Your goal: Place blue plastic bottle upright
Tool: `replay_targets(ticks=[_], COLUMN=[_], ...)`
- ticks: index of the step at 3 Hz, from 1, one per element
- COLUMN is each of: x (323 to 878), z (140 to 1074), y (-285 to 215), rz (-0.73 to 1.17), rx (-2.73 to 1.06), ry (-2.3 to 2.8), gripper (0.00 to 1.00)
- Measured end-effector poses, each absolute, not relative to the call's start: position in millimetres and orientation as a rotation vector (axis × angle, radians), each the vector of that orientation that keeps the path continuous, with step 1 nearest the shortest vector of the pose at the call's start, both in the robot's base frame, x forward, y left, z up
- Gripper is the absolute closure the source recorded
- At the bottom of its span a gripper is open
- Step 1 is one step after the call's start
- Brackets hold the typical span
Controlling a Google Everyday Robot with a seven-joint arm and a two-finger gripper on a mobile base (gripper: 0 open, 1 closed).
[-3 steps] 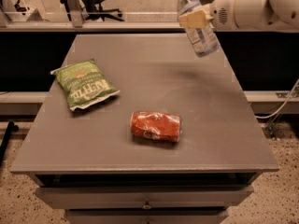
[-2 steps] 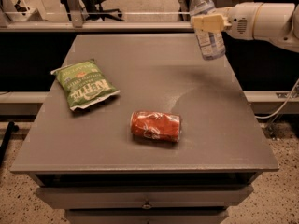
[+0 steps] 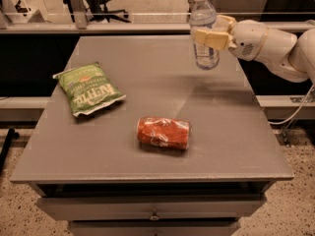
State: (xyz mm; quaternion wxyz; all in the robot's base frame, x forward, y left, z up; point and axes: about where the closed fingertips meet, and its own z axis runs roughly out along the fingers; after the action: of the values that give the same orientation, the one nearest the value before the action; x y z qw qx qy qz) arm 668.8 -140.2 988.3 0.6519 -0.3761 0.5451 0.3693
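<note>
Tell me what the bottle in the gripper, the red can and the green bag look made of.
The blue plastic bottle, held by the gripper over the table, far right: clear glossy plastic, see-through, with an opaque white cap. The red can: probably thin metal, dented, with glints. The green chip bag: likely plastic film, crinkled, with crimped ends.

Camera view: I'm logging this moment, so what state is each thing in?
blue plastic bottle: upright, capped, held over the table, far right.
gripper: shut on the bottle.
red can: crushed, on its side.
green chip bag: lying flat.
</note>
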Motion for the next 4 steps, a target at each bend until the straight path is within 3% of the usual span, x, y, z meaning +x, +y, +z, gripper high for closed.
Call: replay_targets(ticks=[4], x=[648.5], z=[953.7], y=[-108.8], rz=[0.902], rx=[-0.972], ry=[1.047], gripper=[1.00])
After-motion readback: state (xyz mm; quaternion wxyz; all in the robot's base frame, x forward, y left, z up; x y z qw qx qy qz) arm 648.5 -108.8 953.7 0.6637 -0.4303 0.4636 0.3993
